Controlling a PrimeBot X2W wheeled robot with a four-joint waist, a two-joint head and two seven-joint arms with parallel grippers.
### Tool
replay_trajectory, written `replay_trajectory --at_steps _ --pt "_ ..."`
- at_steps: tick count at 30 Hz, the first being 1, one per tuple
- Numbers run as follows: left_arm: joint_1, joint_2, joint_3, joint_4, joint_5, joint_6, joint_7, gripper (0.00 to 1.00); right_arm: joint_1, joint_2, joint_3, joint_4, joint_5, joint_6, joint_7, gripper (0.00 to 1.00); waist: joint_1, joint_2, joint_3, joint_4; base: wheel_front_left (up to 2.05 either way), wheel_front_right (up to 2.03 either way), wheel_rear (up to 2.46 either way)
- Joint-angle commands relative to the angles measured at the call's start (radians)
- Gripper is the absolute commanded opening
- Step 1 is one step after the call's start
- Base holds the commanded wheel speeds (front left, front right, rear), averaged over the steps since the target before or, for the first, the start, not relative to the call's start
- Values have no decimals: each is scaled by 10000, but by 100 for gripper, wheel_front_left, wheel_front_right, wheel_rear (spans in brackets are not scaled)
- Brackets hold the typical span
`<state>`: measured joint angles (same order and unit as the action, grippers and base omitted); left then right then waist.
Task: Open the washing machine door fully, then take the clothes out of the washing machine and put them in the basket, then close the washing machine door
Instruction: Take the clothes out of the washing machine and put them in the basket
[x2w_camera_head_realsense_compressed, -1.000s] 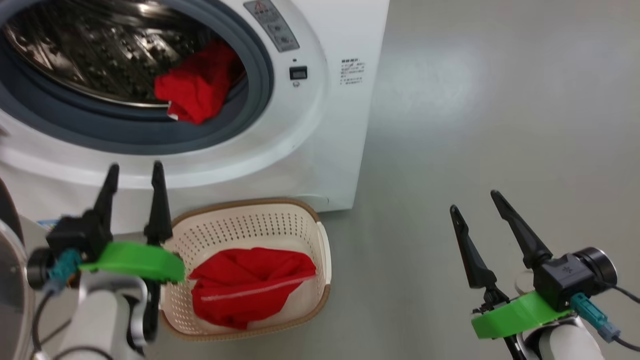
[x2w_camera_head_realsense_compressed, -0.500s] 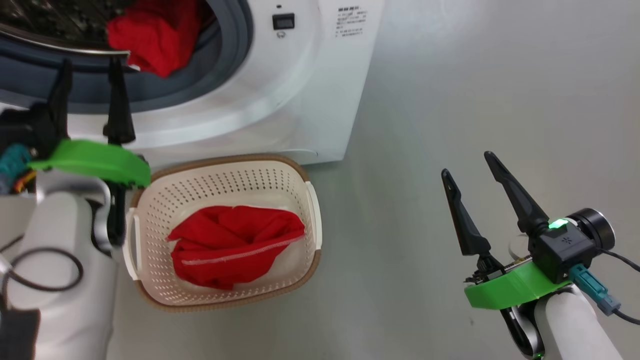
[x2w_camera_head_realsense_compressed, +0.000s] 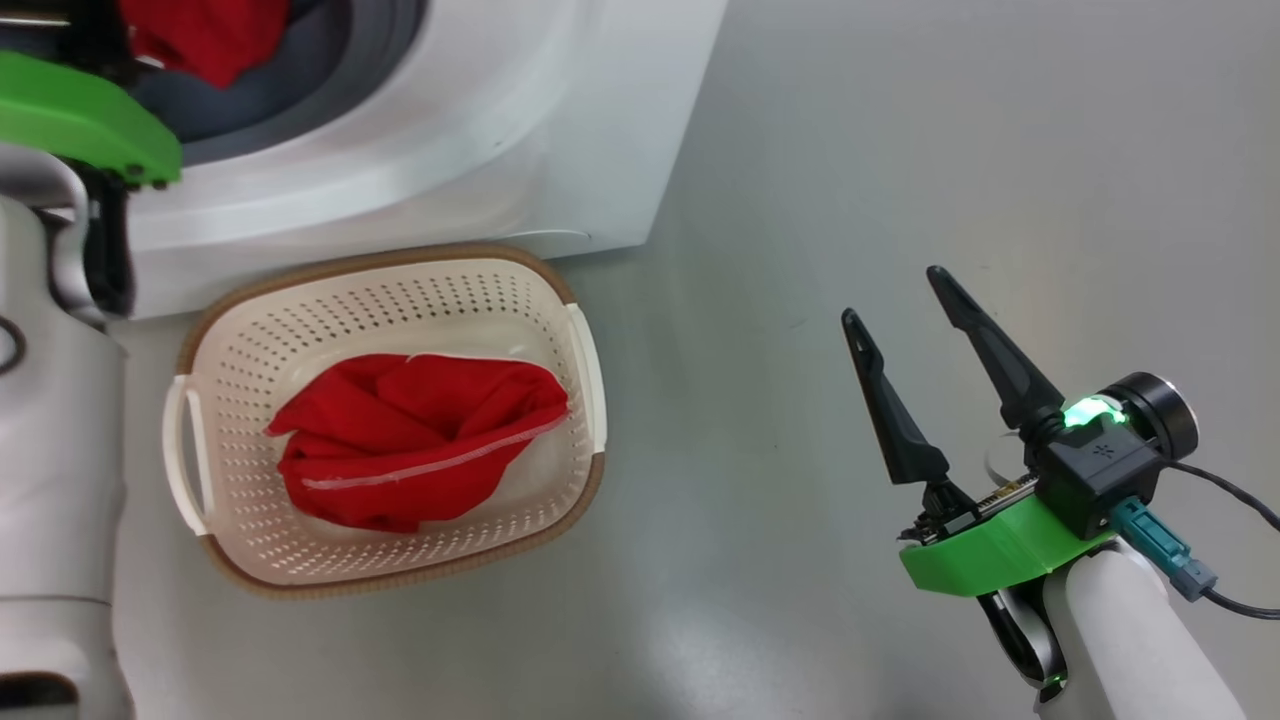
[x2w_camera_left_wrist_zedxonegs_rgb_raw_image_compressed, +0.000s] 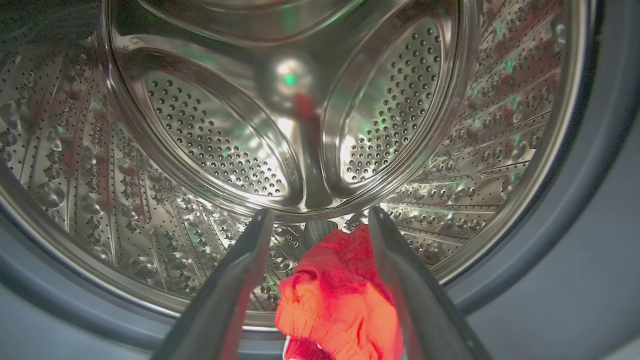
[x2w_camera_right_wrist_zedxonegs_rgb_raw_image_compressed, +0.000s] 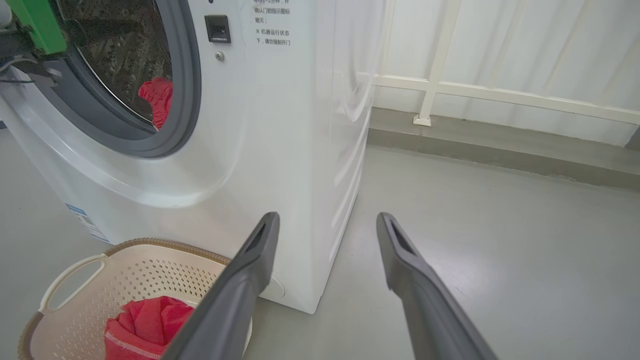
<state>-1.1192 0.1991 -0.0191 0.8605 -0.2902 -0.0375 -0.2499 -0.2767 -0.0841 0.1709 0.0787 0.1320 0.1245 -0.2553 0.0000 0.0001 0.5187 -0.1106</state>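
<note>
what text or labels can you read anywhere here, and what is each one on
"※ 机器运行状态下,请勿强制开门": printed notice on the washing machine front, right of the drum opening.
Line above that notice: cut by the picture's top edge, not reliably readable.
Blue label low on the machine's front: too small to read.

Red clothes (x2w_camera_head_realsense_compressed: 415, 440) lie in the basket (x2w_camera_head_realsense_compressed: 400, 300) beside the washing machine (x2w_camera_head_realsense_compressed: 500, 130).

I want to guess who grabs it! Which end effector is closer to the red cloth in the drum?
Left. The left end effector points into the drum, straight at the red garment. The right end effector hangs open over the floor, away from the washing machine.
</note>
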Motion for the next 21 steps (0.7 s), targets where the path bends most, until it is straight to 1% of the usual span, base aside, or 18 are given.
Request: replay_trajectory --at_steps 1,7,9,11,15,21 --pt "-303 550 166 18 147 -68 -116 100 -130 12 230 -186 112 62 -65 100 0 -1 211 -217 0 0 0" --pt "-1110 727 186 1366 54 -213 -117 100 -233 -6 386 -101 198 62 -65 100 0 -1 282 -425 0 0 0" --pt "-1208 723 271 1561 -68 -249 -108 100 -235 -11 398 -90 205 62 -65 100 0 -1 280 -442 0 0 0" --pt "-1404 692 451 1975 -379 -392 25 100 -232 -21 425 -61 215 62 -65 100 0 -1 272 -472 0 0 0" --pt "-1824 725 655 2725 -827 -594 622 100 -226 5 414 -44 285 62 -65 100 0 -1 246 -527 0 0 0" --pt "-2134 822 551 3596 -1066 -780 1725 100 -197 39 506 -3 384 62 -65 100 0 -1 138 -721 0 0 0"
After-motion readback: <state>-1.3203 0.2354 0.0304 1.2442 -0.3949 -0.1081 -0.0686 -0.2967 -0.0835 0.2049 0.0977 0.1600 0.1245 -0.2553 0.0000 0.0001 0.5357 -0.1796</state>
